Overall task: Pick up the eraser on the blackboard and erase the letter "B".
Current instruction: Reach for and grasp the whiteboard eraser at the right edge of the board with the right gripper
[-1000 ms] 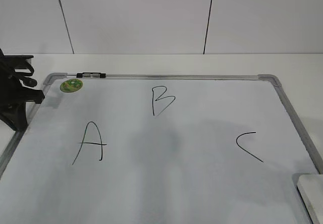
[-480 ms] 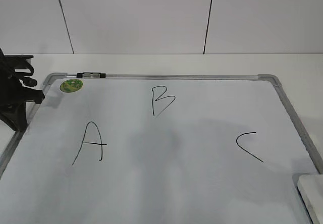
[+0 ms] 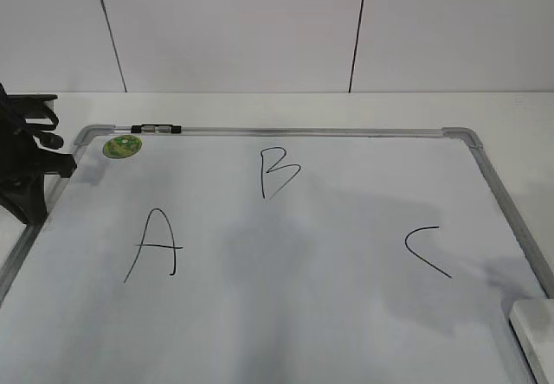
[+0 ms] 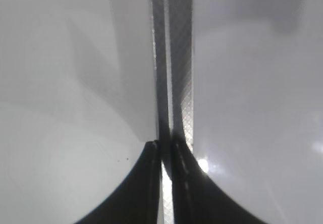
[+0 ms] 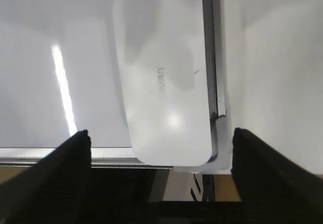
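The blackboard is a white board with a silver frame, lying flat on the table. The letter "B" is drawn in black at its far middle. The eraser, a white rounded block, lies on the board's near right corner. In the right wrist view the eraser lies along the frame. My right gripper is open above its near end, with one finger out on each side and neither touching it. My left gripper is shut and empty over the board's left frame strip.
A black "A" and a black "C" flank the "B". A green round magnet and a black clip sit at the far left corner. The left arm stands at the board's left edge. A white wall rises behind.
The shadow on the board's right side has spread toward the near right corner and the eraser. The left arm, the eraser and the letters have not moved.
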Tool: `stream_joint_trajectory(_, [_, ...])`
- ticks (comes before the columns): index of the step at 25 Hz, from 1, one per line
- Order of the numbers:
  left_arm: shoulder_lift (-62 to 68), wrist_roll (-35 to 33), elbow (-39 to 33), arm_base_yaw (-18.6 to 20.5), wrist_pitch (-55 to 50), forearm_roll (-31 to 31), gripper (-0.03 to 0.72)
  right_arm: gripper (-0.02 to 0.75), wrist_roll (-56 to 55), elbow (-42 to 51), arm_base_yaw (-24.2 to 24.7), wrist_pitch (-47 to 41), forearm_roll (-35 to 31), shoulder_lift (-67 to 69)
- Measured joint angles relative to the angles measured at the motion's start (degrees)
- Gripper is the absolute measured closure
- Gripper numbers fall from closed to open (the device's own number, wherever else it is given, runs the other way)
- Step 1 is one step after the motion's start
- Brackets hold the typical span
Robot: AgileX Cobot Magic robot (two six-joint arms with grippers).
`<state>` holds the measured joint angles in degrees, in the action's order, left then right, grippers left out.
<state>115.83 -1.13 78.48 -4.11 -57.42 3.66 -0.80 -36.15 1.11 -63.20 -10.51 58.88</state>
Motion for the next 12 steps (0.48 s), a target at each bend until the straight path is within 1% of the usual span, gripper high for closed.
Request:
stream_joint_trajectory(4, [0.00,0.00,0.00,0.00,0.00,0.00,0.669,0.070,3.26,-0.14,0.00,4.04,-2.40,5.05])
stream_joint_trajectory(6, [0.00,0.00,0.00,0.00,0.00,0.00,0.669,0.088,4.27,-0.18,0.00,5.50,-2.84,7.22])
stream_joint_trajectory(9, [0.00,0.00,0.00,0.00,0.00,0.00,0.669,0.132,4.61,-0.18,0.00,6.89,-2.62,9.82])
stream_joint_trajectory(12, [0.00,0.00,0.00,0.00,0.00,0.00,0.669,0.149,4.69,-0.18,0.00,7.77,-0.60,12.04])
